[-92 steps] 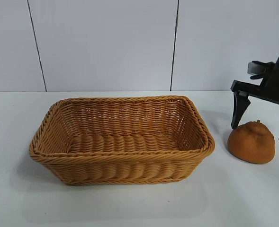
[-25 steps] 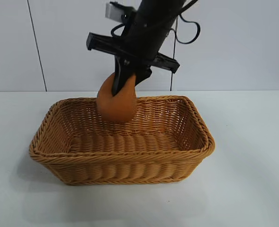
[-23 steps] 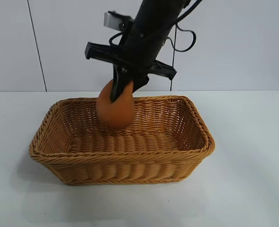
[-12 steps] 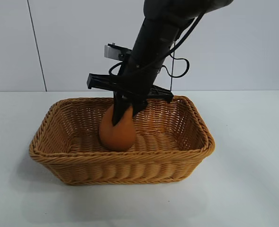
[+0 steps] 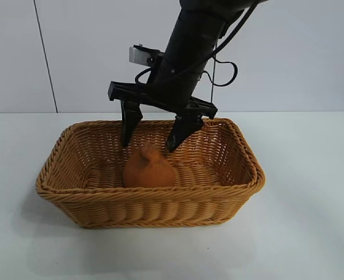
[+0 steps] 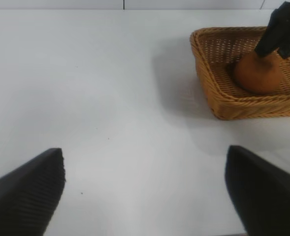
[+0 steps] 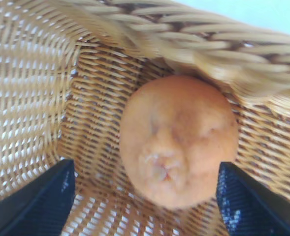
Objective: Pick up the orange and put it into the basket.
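The orange [image 5: 148,169], dull orange-brown with a peaked top, rests on the floor of the woven golden-tan basket [image 5: 242,178], left of its middle. My right gripper [image 5: 150,144] hovers just above the fruit, open, its black fingers spread to either side and clear of it. From the right wrist view the orange [image 7: 178,137] lies on the weave between the two fingertips [image 7: 36,201] of the right gripper [image 7: 145,169], touching neither. In the left wrist view the basket [image 6: 206,73] and orange [image 6: 259,73] sit far off, and my left gripper [image 6: 145,160] stands open over bare table.
The basket stands mid-table on a white surface [image 5: 312,233], with a white panelled wall [image 5: 101,52] behind. The right arm [image 5: 195,41] reaches down from the upper right over the basket's back rim.
My right gripper came down into the basket with the orange, opened and let it go. The fruit now sits on the basket floor, and the gripper has lifted slightly. The left gripper stayed put.
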You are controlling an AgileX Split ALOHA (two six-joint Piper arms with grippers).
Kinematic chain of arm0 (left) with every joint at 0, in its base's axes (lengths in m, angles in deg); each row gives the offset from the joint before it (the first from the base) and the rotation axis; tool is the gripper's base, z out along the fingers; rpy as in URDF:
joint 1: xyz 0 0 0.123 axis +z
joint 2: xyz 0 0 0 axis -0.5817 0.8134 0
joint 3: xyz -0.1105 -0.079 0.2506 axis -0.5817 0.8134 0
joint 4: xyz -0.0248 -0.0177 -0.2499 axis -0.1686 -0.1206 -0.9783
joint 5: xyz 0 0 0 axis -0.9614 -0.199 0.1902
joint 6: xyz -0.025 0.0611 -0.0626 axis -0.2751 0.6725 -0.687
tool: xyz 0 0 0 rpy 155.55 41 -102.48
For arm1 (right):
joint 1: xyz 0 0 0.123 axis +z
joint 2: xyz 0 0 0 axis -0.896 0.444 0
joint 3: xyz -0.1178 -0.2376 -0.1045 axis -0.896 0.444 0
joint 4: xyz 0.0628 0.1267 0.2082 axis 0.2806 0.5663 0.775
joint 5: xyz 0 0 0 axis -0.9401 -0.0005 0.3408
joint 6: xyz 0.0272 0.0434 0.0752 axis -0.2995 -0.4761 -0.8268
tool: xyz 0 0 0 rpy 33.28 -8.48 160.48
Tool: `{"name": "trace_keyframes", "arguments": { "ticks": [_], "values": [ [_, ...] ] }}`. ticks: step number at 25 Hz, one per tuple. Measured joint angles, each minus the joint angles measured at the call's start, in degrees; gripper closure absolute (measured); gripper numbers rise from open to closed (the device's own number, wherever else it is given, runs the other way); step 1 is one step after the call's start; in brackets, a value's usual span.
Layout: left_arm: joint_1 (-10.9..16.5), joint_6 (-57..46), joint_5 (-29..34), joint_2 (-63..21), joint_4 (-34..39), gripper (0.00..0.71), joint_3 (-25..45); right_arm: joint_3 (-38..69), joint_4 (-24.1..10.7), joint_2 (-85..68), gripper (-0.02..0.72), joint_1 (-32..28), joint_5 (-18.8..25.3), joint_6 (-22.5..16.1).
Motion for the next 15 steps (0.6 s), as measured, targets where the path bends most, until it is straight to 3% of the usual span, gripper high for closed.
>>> {"name": "trace_keyframes", "arguments": {
  "ticks": [4,9,15],
  "values": [
    [0.00,0.00,0.00,0.00,0.00,0.079,0.00,-5.60,-4.66,-0.36,0.148,0.00,0.68,-2.94],
    [0.00,0.00,0.00,0.00,0.00,0.079,0.00,-6.98,-11.17,-0.68,0.148,-0.47,0.88,-3.79],
    [0.00,0.00,0.00,0.00,0.00,0.079,0.00,-6.98,-12.95,-0.62,0.148,-7.35,1.06,-3.79]
  ]
}}
